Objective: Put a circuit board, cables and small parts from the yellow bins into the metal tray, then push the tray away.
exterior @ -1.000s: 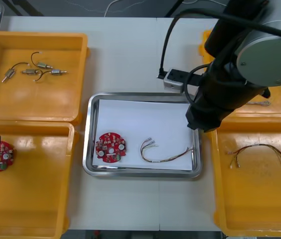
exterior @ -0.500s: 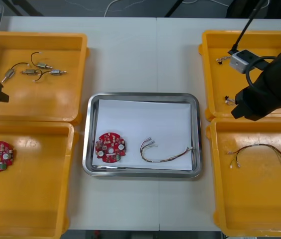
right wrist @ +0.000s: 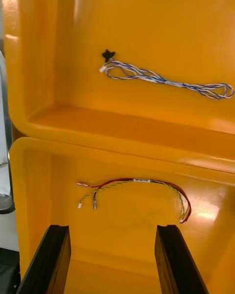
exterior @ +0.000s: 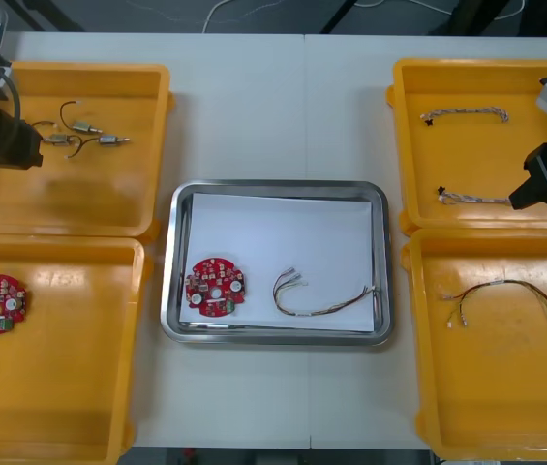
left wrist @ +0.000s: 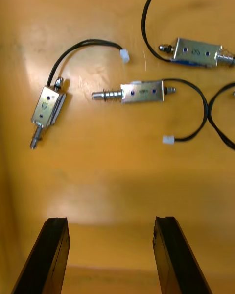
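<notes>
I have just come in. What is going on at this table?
A two-armed robot is filling the metal tray. The tray already holds a red circuit board and a red and yellow cable. The left gripper hangs over the small metal parts in the far left yellow bin, jaws open and empty. The right gripper hangs over the right-hand bins, jaws open too, holding nothing. No small part is in the tray yet.

In tray point(exterior: 279, 185), circuit board point(exterior: 216, 287) left of cable point(exterior: 323, 295), cable perhaps against rim
</notes>
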Controlling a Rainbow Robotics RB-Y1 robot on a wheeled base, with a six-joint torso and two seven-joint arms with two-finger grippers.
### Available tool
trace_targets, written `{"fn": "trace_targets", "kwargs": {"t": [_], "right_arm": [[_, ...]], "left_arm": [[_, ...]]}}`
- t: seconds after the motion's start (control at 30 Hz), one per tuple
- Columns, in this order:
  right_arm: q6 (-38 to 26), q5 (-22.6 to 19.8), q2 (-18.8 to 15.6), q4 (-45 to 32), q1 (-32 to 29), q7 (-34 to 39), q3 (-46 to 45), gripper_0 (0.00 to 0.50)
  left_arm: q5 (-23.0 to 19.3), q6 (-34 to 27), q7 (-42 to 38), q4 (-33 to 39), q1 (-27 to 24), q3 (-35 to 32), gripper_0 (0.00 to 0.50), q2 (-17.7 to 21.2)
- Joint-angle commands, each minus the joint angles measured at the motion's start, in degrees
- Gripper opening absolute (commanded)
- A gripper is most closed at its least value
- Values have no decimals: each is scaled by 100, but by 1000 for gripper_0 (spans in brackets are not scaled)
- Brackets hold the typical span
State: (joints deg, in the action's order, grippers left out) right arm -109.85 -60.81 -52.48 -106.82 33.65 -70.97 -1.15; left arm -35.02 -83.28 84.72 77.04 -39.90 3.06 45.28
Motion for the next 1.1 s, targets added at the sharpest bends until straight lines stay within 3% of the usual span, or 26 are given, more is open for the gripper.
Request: {"fn": "trace_targets", "kwargs": {"t": [0.03,0.37,0.83,1.1], "right_arm": [[201,157,-263,276,-34,-128,-202,500],[1221,377,-237,1164,370,-1217,528,500],[2064,711,88,2131,1108,-1244,1749,500],[2636,781,308,2561,1293,-1270,2277,500]], "left_arm": [[4,427,54,-348,-546,450,500,244],[-400,1315,1196,-1095,-669,468,500,227],[-664,1948,2365,-2334,-1337,468,500,227],[-699,2325,2602,-2615,-1416,468,500,280]]}}
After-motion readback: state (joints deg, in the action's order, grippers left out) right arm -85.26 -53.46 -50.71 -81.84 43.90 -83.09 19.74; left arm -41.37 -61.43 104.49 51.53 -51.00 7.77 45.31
